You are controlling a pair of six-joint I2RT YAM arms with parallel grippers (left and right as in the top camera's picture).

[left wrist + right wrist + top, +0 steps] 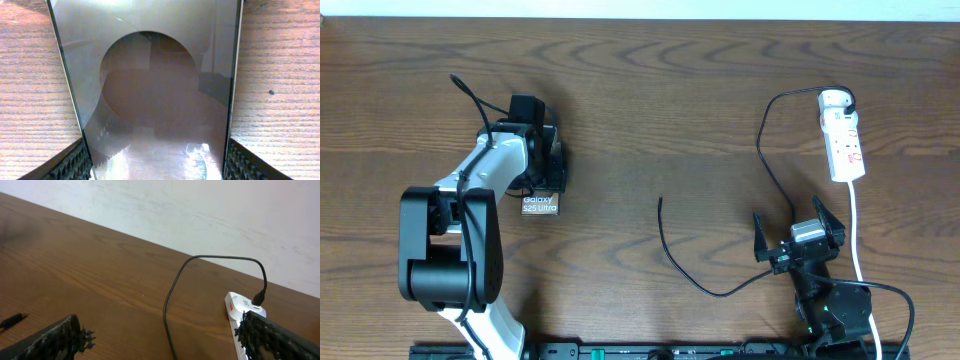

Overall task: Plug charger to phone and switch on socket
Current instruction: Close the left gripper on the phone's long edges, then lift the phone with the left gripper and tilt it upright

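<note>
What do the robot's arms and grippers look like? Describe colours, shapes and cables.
The left arm has bulky black joints linked by white segments, with a thin black cable along it. The right arm is black with a tiny green light. The left gripper and right gripper are black, the right with a grey block behind its fingers; the pads are toothed.

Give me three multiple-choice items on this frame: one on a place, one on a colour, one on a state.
1. The charger tip lies: A in the phone; B on the bare table, apart from the phone; C in the right gripper.
2. The socket body is: A black; B white; C blue.
3. The right gripper is: A open, empty; B shut on the charger; C shut on the socket.
Answers: 1 B, the tip rests on wood mid-table. 2 B, white with red marks. 3 A, its jaws stand wide with nothing between.
</note>
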